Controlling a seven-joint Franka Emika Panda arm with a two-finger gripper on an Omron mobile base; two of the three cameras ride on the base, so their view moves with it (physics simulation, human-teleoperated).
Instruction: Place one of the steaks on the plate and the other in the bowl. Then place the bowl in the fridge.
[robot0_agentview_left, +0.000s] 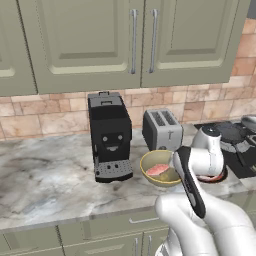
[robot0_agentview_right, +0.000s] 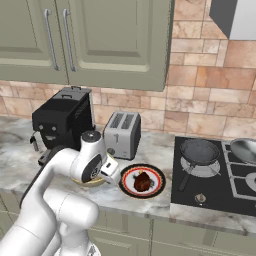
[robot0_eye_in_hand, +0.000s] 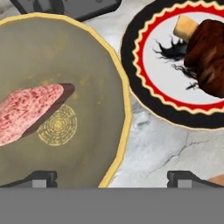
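The olive-tan bowl (robot0_eye_in_hand: 78, 52) sits on the counter with the pale pink steak (robot0_eye_in_hand: 30, 111) lying inside it. Just to its right is the plate (robot0_eye_in_hand: 131, 83), black-rimmed with a red ring, carrying the dark brown steak (robot0_eye_in_hand: 210, 57). My gripper (robot0_eye_in_hand: 113, 179) hangs open over the bowl's right rim, one fingertip (robot0_eye_in_hand: 41, 178) above the bowl's inside and the other above the counter between bowl and plate. From the left base, the bowl (robot0_agentview_left: 155, 181) and pink steak (robot0_agentview_left: 159, 170) show beside my arm. From the right base, the plate (robot0_agentview_right: 131, 186) holds the dark steak (robot0_agentview_right: 143, 181). The fridge is out of view.
A black coffee machine (robot0_agentview_left: 110, 135) stands to the left of the bowl and a silver toaster (robot0_agentview_left: 161, 129) right behind it. A black stove (robot0_agentview_right: 210, 185) with a dark pan (robot0_agentview_right: 200, 150) and a silver pan (robot0_agentview_right: 245, 150) lies to the right. Wall cabinets hang above; the counter's front edge is close.
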